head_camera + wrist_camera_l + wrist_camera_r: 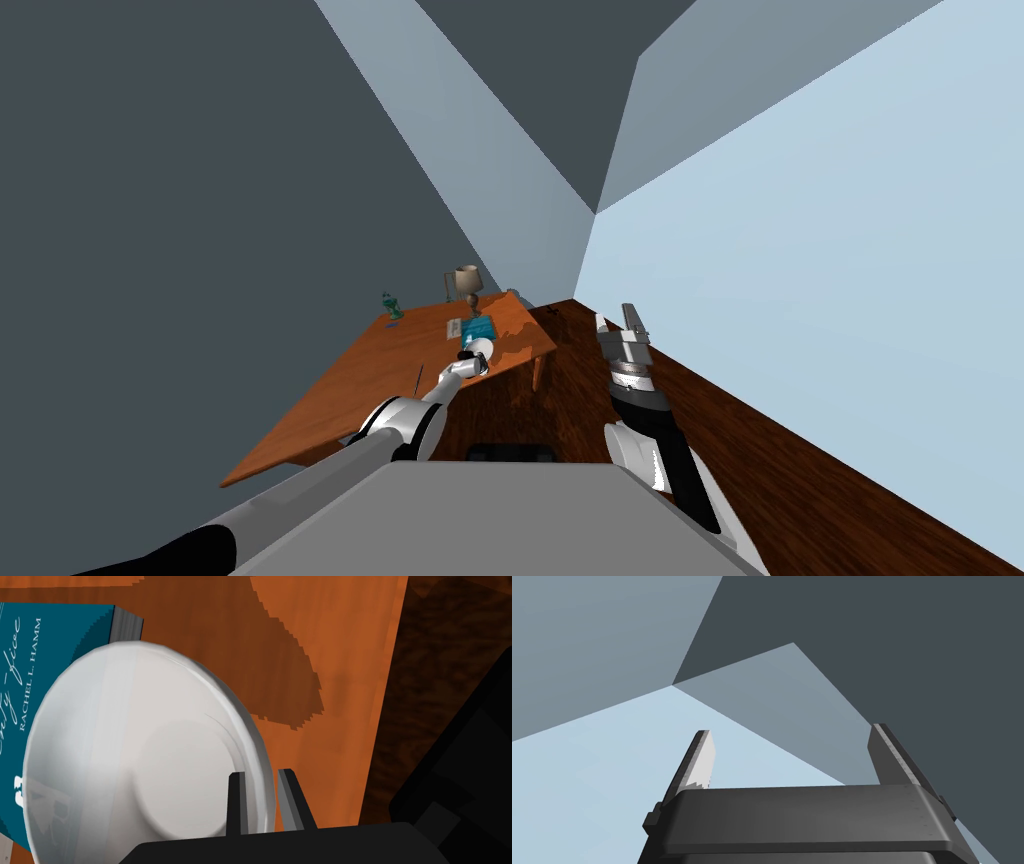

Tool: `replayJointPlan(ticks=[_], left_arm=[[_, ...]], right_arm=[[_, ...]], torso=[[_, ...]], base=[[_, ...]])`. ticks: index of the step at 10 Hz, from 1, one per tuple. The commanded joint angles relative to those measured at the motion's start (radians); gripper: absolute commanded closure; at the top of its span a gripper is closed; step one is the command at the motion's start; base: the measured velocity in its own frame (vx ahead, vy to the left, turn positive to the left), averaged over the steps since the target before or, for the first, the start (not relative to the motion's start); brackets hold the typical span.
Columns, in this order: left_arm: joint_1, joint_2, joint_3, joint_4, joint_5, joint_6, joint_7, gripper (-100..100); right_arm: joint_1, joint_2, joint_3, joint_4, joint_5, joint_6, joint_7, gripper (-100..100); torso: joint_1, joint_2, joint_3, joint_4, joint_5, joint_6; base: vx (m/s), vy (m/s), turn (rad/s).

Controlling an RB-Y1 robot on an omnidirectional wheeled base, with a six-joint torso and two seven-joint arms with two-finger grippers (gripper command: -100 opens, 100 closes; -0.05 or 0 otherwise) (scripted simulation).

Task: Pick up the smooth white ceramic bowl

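Note:
The white bowl (150, 751) is seen from above its hollow, partly covering a teal book (60, 641) on the orange-brown wooden table (350, 676). My left gripper (260, 773) is shut on the bowl's rim, one finger inside the hollow and one outside. In the head view the bowl (481, 349) sits at the end of my outstretched left arm, near the table's front right edge, with the left gripper (470, 362) just behind it. My right gripper (618, 318) is raised beside the table, over the floor, and stands open (792, 728) with nothing between its fingers.
On the table's (400, 370) far end stand a small lamp (467, 280) and a green figurine (392, 306). The teal book (480, 328) lies near a small pale card (455, 327). Dark wooden floor (570, 380) lies to the table's right, up to a pale blue wall.

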Motion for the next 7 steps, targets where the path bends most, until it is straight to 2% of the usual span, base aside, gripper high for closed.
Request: replayJointPlan(ticks=[1, 3, 5, 7], left_arm=[[-0.007, -0.013, -0.032, -0.029, -0.015, 0.03, 0.025, 100], [-0.024, -0.028, -0.071, -0.041, -0.021, 0.054, 0.044, 100], [-0.024, -0.028, -0.071, -0.017, -0.021, 0.054, 0.044, 100], [-0.024, -0.028, -0.071, -0.041, -0.021, 0.054, 0.044, 100]], right_arm=[[0.0, 0.0, 0.0, 0.0, 0.0, 0.0, 0.0, 0], [0.0, 0.0, 0.0, 0.0, 0.0, 0.0, 0.0, 0], [0.0, 0.0, 0.0, 0.0, 0.0, 0.0, 0.0, 0], [0.0, 0.0, 0.0, 0.0, 0.0, 0.0, 0.0, 0]], torso=[[0.0, 0.0, 0.0, 0.0, 0.0, 0.0], [0.0, 0.002, 0.001, 0.001, 0.0, 0.001], [-0.002, 0.002, 0.001, 0.001, -0.001, 0.002], [-0.002, 0.001, 0.001, 0.001, -0.001, 0.002]], base=[[-0.029, 0.004, 0.257], [-0.033, 0.007, 0.193], [-0.008, 0.001, 0.031], [0.0, 0.0, 0.0]])
